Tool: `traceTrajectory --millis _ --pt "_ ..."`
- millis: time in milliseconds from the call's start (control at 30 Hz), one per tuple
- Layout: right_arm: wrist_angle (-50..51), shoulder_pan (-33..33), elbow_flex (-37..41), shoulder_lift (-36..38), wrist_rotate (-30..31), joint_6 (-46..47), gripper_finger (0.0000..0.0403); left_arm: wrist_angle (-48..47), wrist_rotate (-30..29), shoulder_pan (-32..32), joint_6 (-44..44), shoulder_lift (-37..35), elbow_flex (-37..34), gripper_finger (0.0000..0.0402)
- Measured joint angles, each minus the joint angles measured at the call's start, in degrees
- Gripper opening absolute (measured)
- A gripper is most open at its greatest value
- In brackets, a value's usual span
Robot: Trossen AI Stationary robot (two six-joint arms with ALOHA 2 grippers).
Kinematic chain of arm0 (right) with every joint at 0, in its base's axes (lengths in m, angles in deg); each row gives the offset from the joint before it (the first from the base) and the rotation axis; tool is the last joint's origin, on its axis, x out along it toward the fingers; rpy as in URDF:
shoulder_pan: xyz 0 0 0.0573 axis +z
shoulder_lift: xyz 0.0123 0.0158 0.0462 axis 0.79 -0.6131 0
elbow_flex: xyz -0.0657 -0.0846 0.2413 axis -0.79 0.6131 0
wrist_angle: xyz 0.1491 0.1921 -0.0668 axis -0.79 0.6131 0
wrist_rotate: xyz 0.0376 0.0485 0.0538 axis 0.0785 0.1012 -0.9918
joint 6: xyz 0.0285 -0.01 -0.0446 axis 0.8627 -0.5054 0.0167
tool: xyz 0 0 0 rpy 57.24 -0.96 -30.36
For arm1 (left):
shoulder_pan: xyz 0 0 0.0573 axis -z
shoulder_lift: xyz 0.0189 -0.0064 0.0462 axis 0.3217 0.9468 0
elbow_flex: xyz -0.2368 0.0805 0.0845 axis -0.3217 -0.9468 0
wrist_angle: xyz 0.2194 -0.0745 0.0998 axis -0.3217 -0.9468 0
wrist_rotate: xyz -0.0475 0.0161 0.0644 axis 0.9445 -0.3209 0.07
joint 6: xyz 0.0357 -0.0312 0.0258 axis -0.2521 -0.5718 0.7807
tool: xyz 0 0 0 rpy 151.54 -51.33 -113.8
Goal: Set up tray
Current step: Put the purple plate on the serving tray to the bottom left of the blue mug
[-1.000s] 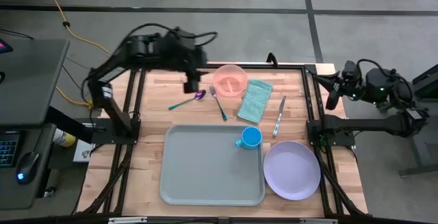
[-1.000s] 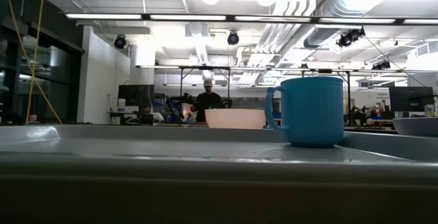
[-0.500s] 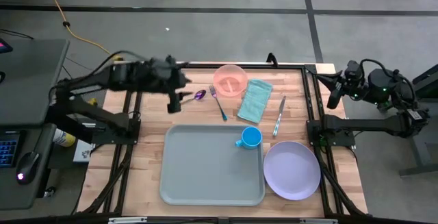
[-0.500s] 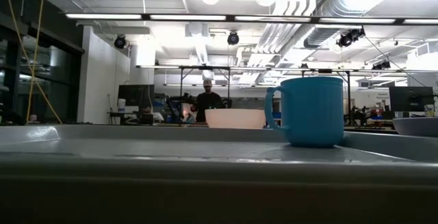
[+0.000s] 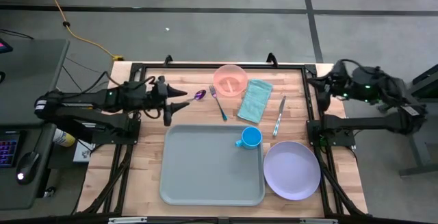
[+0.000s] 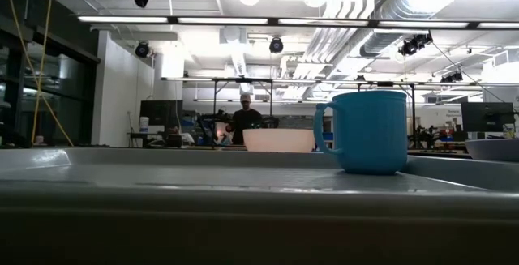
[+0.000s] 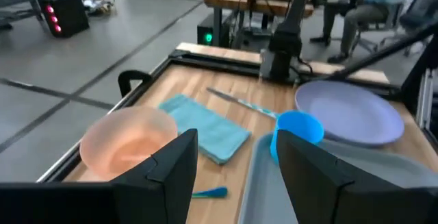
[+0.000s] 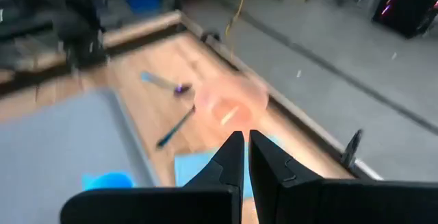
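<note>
The left gripper hangs over the bare wood with its 2 fingers spread and nothing between them. Just ahead of the fingertips lie the purple spoon and the blue-handled fork; beyond those sit the pink bowl and the folded teal cloth. The tray lies beside the fingers, toward the near table edge, and carries only the blue cup in its far right corner. The lavender plate rests off the tray, touching or nearly touching its right rim, and the knife lies past the cloth.

Judged from this, the risk is the cutlery: spoon and fork lie flat and close together, so a shallow pinch could skid 1 piece into the other or off the wood. A reach across the tray could also tip the cup.

The right gripper, fingers pressed together on nothing, is moving at the table's far right edge.

No brand, label or writing is legible anywhere.
</note>
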Motion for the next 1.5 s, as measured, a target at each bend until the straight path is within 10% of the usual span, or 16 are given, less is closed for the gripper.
traceTrajectory --millis 367,667,1500 --pt "29.8 0.0 -11.1 -18.3 -8.1 9.8 0.0000 -0.7 0.8 0.0 1.2 -0.1 -0.1 0.0227" --pt "24.1 0.2 -7.2 -20.8 -26.8 5.7 0.0000 -0.7 4.3 0.0 3.2 -0.1 -0.1 0.0227" --pt "9.2 0.2 17.2 -20.8 -28.0 14.8 0.0000 -0.9 8.6 -0.1 8.2 -0.1 -0.1 0.0227"
